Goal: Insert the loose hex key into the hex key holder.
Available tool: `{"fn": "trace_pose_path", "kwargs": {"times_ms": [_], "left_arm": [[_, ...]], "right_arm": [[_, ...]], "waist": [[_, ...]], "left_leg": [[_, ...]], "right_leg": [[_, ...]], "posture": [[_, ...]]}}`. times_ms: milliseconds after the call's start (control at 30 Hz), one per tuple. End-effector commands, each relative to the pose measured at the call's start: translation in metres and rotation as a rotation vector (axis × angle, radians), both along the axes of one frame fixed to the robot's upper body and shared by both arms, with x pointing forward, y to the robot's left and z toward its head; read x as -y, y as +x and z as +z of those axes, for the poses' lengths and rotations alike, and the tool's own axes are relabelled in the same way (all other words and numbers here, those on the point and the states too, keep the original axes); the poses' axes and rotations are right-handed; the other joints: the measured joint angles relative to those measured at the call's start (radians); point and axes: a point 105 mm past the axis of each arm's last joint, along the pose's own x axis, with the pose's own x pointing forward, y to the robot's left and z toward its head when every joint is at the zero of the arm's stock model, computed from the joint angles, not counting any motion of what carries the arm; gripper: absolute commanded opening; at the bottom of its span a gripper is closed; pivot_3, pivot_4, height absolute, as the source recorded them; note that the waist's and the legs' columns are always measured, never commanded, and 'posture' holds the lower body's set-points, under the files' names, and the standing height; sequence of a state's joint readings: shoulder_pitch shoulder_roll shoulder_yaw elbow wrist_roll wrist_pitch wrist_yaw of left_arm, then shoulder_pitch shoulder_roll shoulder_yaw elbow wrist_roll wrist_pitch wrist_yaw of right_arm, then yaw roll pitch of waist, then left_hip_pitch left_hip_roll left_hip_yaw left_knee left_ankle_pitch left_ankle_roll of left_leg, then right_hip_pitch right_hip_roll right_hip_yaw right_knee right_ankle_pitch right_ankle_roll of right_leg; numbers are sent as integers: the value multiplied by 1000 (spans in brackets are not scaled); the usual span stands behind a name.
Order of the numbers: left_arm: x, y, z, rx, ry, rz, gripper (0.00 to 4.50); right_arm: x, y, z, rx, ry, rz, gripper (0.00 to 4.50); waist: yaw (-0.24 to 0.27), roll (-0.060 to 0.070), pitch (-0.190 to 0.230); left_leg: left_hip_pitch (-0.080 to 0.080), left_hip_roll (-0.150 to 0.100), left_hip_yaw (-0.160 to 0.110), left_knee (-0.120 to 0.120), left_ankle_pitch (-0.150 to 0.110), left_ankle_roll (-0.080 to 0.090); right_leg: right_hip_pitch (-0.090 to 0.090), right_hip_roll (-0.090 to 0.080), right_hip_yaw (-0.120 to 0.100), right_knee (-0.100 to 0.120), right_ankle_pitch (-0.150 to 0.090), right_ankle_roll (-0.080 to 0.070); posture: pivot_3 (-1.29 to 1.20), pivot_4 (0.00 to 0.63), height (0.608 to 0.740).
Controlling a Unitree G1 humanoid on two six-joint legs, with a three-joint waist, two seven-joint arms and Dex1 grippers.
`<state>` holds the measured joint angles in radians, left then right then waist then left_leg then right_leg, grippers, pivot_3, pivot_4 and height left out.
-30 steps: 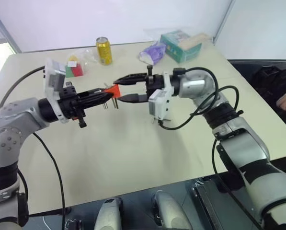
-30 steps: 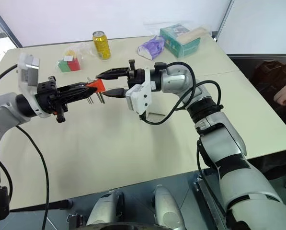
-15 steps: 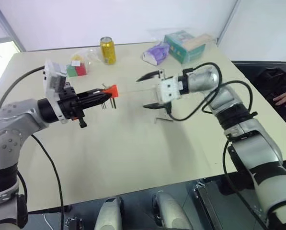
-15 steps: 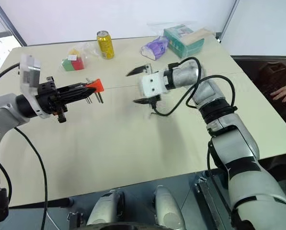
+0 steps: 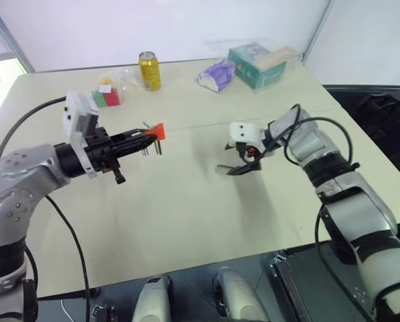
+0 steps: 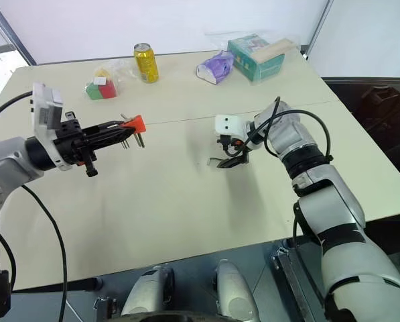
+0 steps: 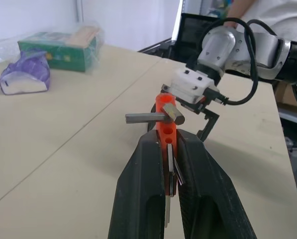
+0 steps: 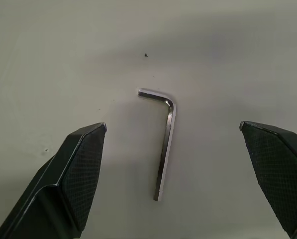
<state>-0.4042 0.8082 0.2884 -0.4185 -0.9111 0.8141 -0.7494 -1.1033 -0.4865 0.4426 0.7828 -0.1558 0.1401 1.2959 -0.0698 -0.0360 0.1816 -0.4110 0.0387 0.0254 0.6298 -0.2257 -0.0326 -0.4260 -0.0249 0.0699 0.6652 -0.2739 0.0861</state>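
- The hex key holder, a small red-orange block with short metal keys sticking out of it, is clamped in the left gripper, raised above the left half of the table.
- The left gripper's jaws are closed tight on the holder; in the left wrist view the two black fingers press against both sides of the orange block, and one key juts sideways from its top end.
- The left gripper points roughly level and toward the right of the scene.
- The loose hex key lies flat on the bare table, an L-shaped rod with its short bent end turned to one side.
- In the head views the loose hex key lies near the middle of the table, just beside the right gripper's tips on their left.
- The right gripper is tilted downward over the table, its jaws spread wide and holding nothing.
- In the right wrist view the two fingertips stand on either side of the loose hex key, each well clear of it, with no contact.
- The holder and the loose hex key are well apart.
- At the far side of the table stand a yellow can, red-and-green toy blocks, a purple packet and a green box.
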Motion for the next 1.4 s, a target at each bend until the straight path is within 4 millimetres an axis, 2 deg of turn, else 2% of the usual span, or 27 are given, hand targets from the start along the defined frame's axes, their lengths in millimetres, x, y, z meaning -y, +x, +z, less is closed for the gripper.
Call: {"fn": "trace_pose_path", "kwargs": {"times_ms": [33, 233, 267, 333, 500, 533, 567, 733, 800, 867, 967, 1000, 1067, 1167, 1300, 1400], "left_arm": [[3, -6, 10, 60, 5, -4, 0], [4, -9, 9, 60, 10, 5, 0], [4, -9, 9, 59, 11, 6, 0], [4, -9, 9, 59, 13, 8, 0], [5, -11, 9, 60, 13, 14, 0], [5, -10, 8, 60, 13, 16, 0], [4, -10, 8, 60, 13, 18, 0], [4, -8, 10, 65, 6, 21, 0], [5, -5, 11, 68, -12, 28, 0], [5, -4, 11, 68, -20, 30, 0], [4, 1, 11, 72, -31, 43, 0], [4, 3, 11, 73, -35, 46, 0], [4, 9, 13, 81, -54, 63, 0], [5, 19, 12, 83, -58, 79, 0], [8, 25, 13, 92, -50, 80, 0], [8, 27, 14, 96, -46, 74, 0]], "right_arm": [[-4, 7, 4, 16, 31, -38, 4462], [-4, 13, -10, 13, 2, -72, 4462], [-3, 14, -13, 16, -10, -74, 3953], [-1, 15, -16, 11, -28, -78, 3289], [3, 16, -22, 9, -51, -84, 657], [2, 16, -23, 9, -48, -84, 224], [2, 16, -23, 10, -46, -83, 43], [-14, 19, -11, 59, 72, -84, 43], [-31, 34, 22, 221, 291, -154, 43], [-40, 42, 57, 393, 479, -202, 43], [-44, 42, 116, 591, 787, -304, 43], [-44, 40, 126, 616, 844, -323, 43], [-45, 29, 151, 668, 981, -358, 43], [-59, -8, 180, 583, 1224, -285, 43], [-78, -49, 185, 331, 1362, -148, 43], [-82, -63, 189, 196, 1448, -114, 43]], "waist": [[1, 0, 0], [1, 0, 0], [1, 0, 0], [0, 0, 0], [1, 0, 0], [1, 0, 0], [1, 0, 0], [0, 0, 0], [-1, 0, 0], [-2, 0, 0], [-1, 1, 0], [0, 1, 0], [4, 1, 0], [13, 0, 0], [20, 0, 0], [22, 0, 0]], "left_leg": [[0, 0, 0, 0, 0, 0], [0, -1, 0, 1, 0, 0], [0, -1, 0, 1, 0, 0], [0, -1, 0, 1, 0, 0], [1, -1, -1, 1, 0, 0], [1, -1, -1, 1, 0, 0], [1, -1, -1, 1, 0, 0], [2, -1, -1, 2, 0, 0], [2, -1, -1, 1, 0, 0], [1, -1, -1, 1, 0, 0], [0, 0, -1, 0, 0, 0], [-1, 0, -1, 0, 0, 0], [-1, 0, -1, 0, 0, 0], [-2, 0, -2, 1, 0, 0], [-2, 0, -2, 1, 0, 0], [-2, 1, -1, 1, 0, 0]], "right_leg": [[0, 0, 0, 0, 0, 0], [0, -1, 0, 0, 0, 0], [0, -1, 0, 0, 0, 0], [1, -1, 0, 0, 0, 0], [2, -1, 0, 0, 0, 0], [3, -1, 0, 0, 0, 0], [3, -1, 0, 0, 0, 1], [4, 0, 0, 0, 0, 1], [3, 0, 0, 0, 0, 1], [2, 0, 0, 0, 0, 1], [0, 0, 0, 0, 0, 1], [0, 0, 0, 0, 0, 1], [0, -1, 0, 0, 0, 1], [0, -2, -1, 0, 0, 1], [0, -2, -1, 0, 1, 1], [0, -2, -1, 0, 1, 1]], "posture": [[0, 150, 740], [0, 150, 740], [0, 150, 740], [0, 150, 740], [0, 150, 740], [0, 150, 740], [0, 150, 740], [0, 150, 740], [0, 150, 740], [0, 150, 740], [0, 150, 740], [0, 150, 740], [0, 150, 740], [0, 150, 740], [0, 150, 740], [0, 150, 740]]}}
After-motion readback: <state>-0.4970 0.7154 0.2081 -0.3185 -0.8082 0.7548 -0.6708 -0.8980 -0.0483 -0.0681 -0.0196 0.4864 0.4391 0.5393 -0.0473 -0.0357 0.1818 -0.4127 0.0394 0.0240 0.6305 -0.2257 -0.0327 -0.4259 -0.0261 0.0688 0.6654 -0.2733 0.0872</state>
